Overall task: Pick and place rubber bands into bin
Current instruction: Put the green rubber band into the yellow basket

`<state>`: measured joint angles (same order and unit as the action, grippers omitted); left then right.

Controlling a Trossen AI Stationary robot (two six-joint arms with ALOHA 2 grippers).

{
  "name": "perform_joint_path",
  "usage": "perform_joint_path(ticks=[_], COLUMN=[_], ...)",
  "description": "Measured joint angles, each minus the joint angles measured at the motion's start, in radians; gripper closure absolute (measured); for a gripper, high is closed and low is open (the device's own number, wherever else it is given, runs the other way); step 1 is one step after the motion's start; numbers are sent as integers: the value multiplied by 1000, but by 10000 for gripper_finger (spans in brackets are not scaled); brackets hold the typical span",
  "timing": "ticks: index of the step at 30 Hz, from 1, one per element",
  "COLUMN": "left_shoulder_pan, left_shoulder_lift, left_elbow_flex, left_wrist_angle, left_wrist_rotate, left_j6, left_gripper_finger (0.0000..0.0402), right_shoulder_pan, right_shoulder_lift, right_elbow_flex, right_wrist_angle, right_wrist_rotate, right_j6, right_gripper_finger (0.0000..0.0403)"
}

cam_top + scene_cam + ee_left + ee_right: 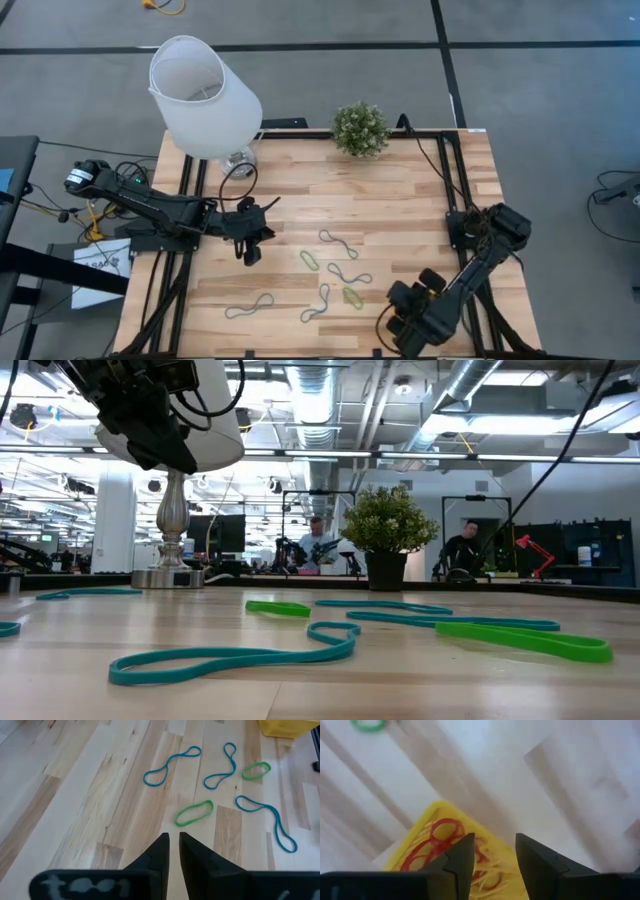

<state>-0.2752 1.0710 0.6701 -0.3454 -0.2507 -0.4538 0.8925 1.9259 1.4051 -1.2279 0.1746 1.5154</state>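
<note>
Several teal and green rubber bands (338, 243) lie flat on the wooden table; the left wrist view shows a green one (194, 813) just ahead of my fingers. The yellow bin (427, 845) holds red and yellow bands; it also shows in the left wrist view (282, 727). In the high view my right arm hides it. My left gripper (172, 840) hovers above the table's left middle, fingers almost together with nothing between them. My right gripper (495, 852) is open and empty above the bin, near the table's front right (405, 315).
A lamp with a white shade (205, 95) stands at the far left and a small potted plant (360, 128) at the far middle. Black frame rails and cables (445, 170) run along the table's sides. People sit in the room behind (465, 545).
</note>
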Motion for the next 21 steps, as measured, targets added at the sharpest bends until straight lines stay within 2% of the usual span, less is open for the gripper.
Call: perform_joint_path(ticks=[3, 6, 9, 12, 14, 16, 17, 21], left_shoulder_pan=[0, 0, 0, 0, 0, 0, 0, 0], left_shoulder_lift=[0, 0, 0, 0, 0, 0, 0, 0], left_elbow_flex=[0, 0, 0, 0, 0, 0, 0, 0], left_wrist_angle=[0, 0, 0, 0, 0, 0, 0, 0], left_wrist_rotate=[0, 0, 0, 0, 0, 0, 0, 0], left_j6=[0, 5, 26, 26, 26, 26, 26, 26], left_gripper_finger=[371, 371, 371, 371, 371, 371, 371, 371], right_shoulder_pan=[9, 39, 79, 110, 115, 99, 86, 8], right_shoulder_lift=[0, 0, -13, -13, -13, -11, -10, -7], right_elbow_flex=[48, 129, 232, 295, 299, 289, 279, 231], right_wrist_angle=[13, -9, -60, -106, -70, -2, 26, 136], right_wrist_rotate=[-70, -6, 158, 412, 584, 672, 669, 541], right_j6=[2, -26, -35, -100, -151, -213, -257, -392], right_gripper_finger=[267, 270, 271, 269, 268, 268, 268, 268])
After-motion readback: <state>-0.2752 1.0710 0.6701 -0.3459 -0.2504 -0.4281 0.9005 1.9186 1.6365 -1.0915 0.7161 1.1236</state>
